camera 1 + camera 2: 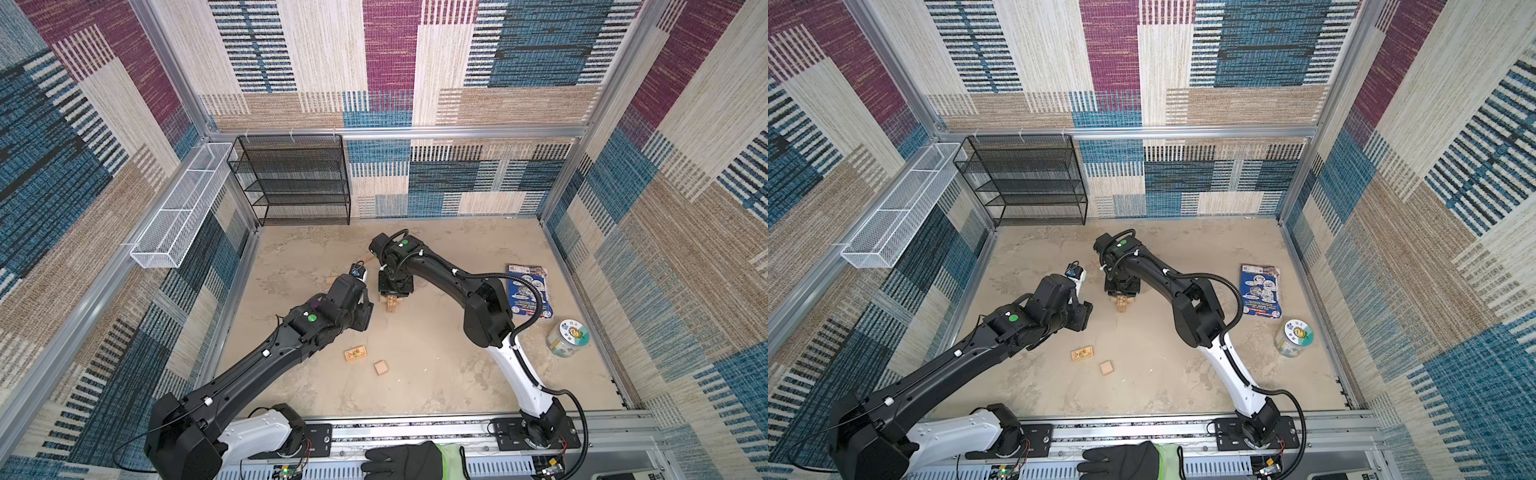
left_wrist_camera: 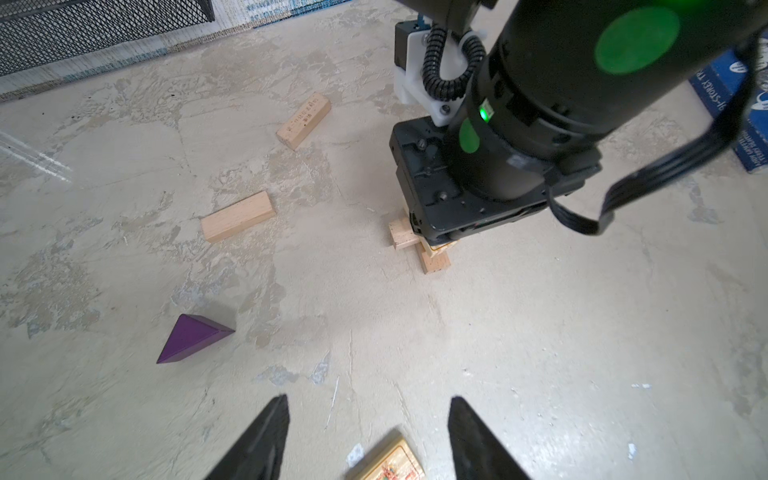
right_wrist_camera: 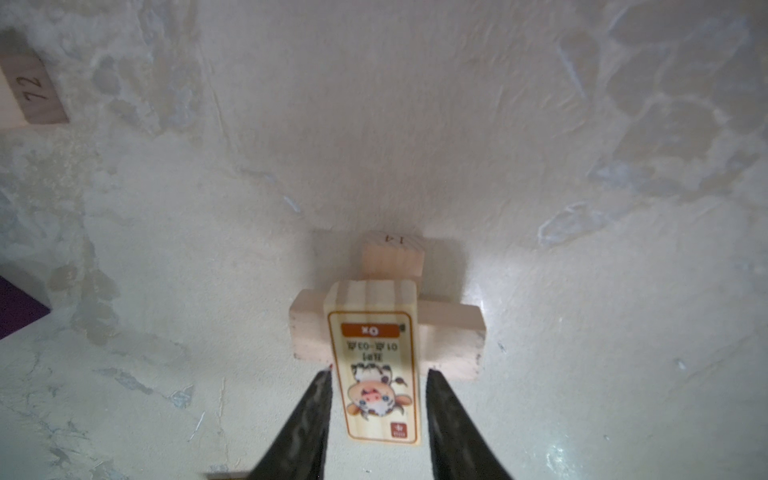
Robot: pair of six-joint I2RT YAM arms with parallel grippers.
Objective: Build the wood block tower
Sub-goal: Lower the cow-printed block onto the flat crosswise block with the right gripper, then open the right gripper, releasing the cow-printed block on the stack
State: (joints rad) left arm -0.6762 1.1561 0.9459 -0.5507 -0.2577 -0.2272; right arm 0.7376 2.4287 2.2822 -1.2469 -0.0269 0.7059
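The tower (image 1: 391, 305) (image 1: 1122, 305) is a short crosswise stack of pale wood blocks mid-table. Its top piece is a block with orange print and a cartoon cow (image 3: 374, 374). My right gripper (image 3: 380, 370) points down over it, open, fingers straddling this block with narrow gaps. My left gripper (image 2: 368, 399) hangs open and empty left of the tower. Just below it lies a second printed block (image 2: 390, 461) (image 1: 355, 353). A cube (image 1: 381, 367) sits beside that one. Two plain bricks (image 2: 237, 216) (image 2: 303, 120) and the purple wedge (image 2: 191, 338) lie loose on the floor.
A blue booklet (image 1: 528, 291) and a clear jar with a green-white lid (image 1: 568, 337) sit at the right. A black mesh shelf (image 1: 291, 178) stands at the back left, with a white wire basket (image 1: 183, 203) on the left wall. A glove rests at the front rail.
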